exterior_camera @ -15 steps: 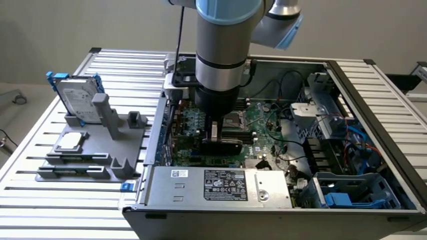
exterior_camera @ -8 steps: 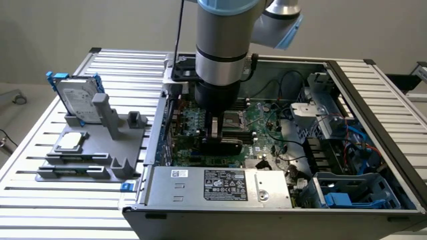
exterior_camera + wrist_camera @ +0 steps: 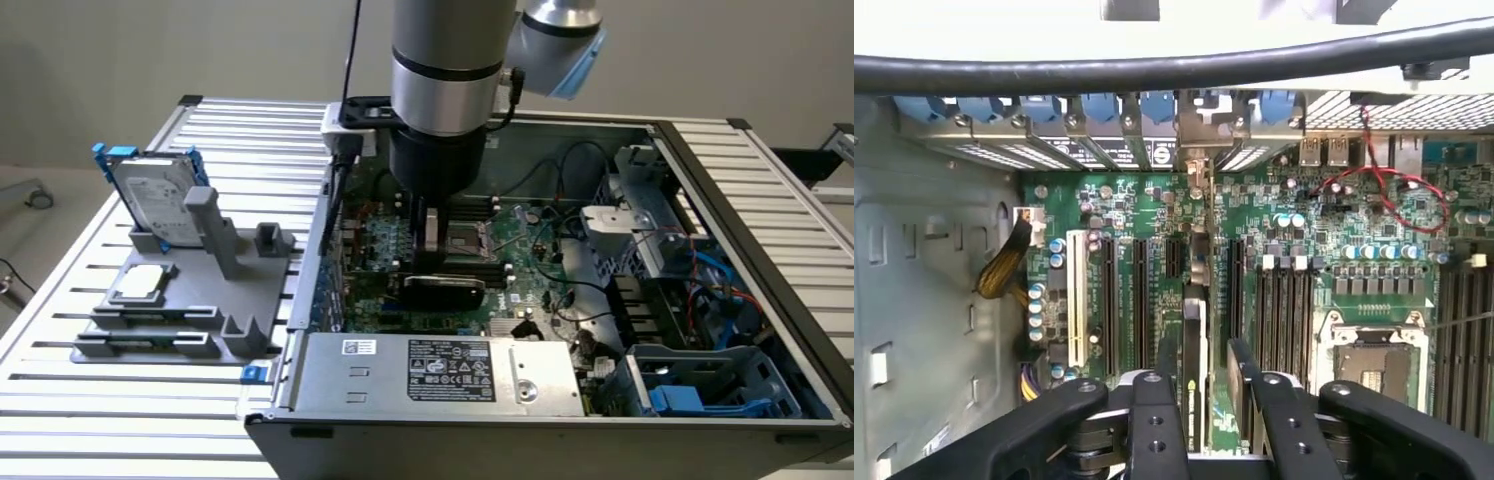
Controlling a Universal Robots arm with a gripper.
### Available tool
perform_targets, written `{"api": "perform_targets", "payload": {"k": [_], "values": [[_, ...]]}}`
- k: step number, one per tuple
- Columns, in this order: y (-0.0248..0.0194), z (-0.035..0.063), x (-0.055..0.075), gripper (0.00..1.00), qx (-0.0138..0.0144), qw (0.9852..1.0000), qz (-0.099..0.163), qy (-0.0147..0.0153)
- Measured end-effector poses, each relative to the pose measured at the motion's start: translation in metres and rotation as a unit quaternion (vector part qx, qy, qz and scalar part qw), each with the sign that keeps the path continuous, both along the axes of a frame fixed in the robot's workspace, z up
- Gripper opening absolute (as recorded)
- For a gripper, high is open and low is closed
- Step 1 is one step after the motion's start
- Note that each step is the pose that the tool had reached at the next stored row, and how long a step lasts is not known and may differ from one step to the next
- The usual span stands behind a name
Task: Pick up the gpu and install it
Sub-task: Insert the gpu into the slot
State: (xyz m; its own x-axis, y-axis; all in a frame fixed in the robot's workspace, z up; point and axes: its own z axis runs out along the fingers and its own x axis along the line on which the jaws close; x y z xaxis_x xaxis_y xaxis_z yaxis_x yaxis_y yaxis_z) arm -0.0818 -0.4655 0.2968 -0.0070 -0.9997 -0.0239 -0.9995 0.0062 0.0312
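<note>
Pincer: my pincer (image 3: 1204, 350) hangs low inside the computer case (image 3: 534, 440), right over the gpu card (image 3: 1194, 320).
Fingers: my two fingers (image 3: 1157, 405) stand apart, one on each side of the card. I can see a strip of green board (image 3: 1154, 200) between the card and one finger, so I think I am not squeezing it. The other side is harder to see.
Gpu card: it stands on its thin edge in a black slot on the green board. In the exterior view its black cooler (image 3: 443, 291) sits just under my pincer (image 3: 438, 245).
Silver end: the card's silver end piece (image 3: 1199, 150) reaches the back wall of the case, in line with the row of blue clips (image 3: 1099, 105).
Step in hand: I judge this to be setting the card into its slot.
Doing it well: the card should sit flat and all the way down. I should move only straight up or down, never sideways, so I do not tip it. My fingers must not catch the cooler.
Near the card: the other long black slots (image 3: 1139, 290) lie just beside it.
Far off: the hard drive (image 3: 154, 195) stands on the gray stand (image 3: 174, 300), well apart, outside the case.
</note>
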Motion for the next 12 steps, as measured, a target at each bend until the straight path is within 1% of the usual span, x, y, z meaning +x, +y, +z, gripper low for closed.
{"api": "perform_targets", "payload": {"k": [1,2,5,6,12], "values": [[0.0000,0.0005,0.0000,0.32,0.0000,1.0000,0.000,0.0000],[0.0000,0.0005,0.0000,0.32,0.0001,1.0000,0.000,0.0000],[0.0000,0.0006,-0.0001,0.13,0.0000,1.0000,0.000,0.0000],[0.0000,0.0006,-0.0001,0.11,0.0000,1.0000,0.000,0.0000],[0.0000,0.0006,-0.0001,0.11,0.0000,1.0000,0.000,0.0000]]}}
